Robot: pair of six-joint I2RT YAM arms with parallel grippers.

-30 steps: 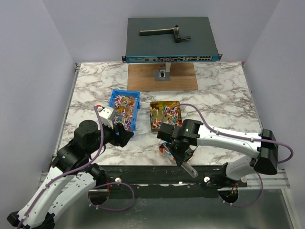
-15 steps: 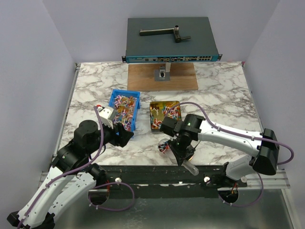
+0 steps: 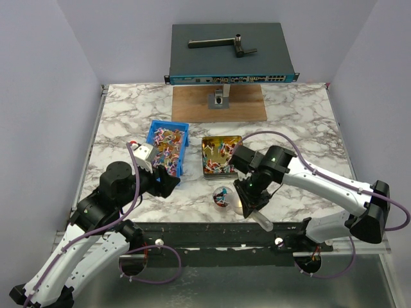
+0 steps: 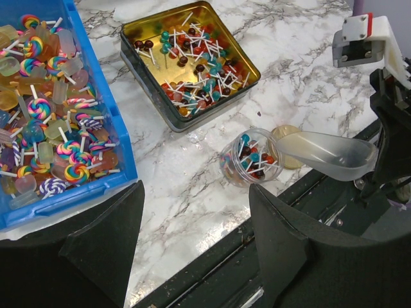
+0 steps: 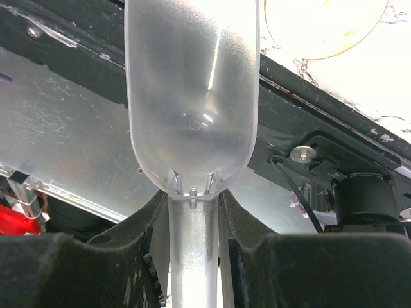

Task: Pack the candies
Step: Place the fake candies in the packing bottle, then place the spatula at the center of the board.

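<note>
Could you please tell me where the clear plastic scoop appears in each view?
Top external: scoop at the near table edge, lower centre.
Left wrist: right of centre, beside the candy jar.
Right wrist: fills the upper centre, handle in the right gripper.
Shared landmark: the gold lid beside the scoop.

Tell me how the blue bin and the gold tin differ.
The blue bin is deep-walled and matte; the gold tin is shallow and shiny. The blue bin is crowded with swirl lollipops; the gold tin holds a thinner scatter of small round lollipops, with bare floor showing. The blue bin sits left of the gold tin, apart from it. Both are open-topped and rest on the marble table.
</note>
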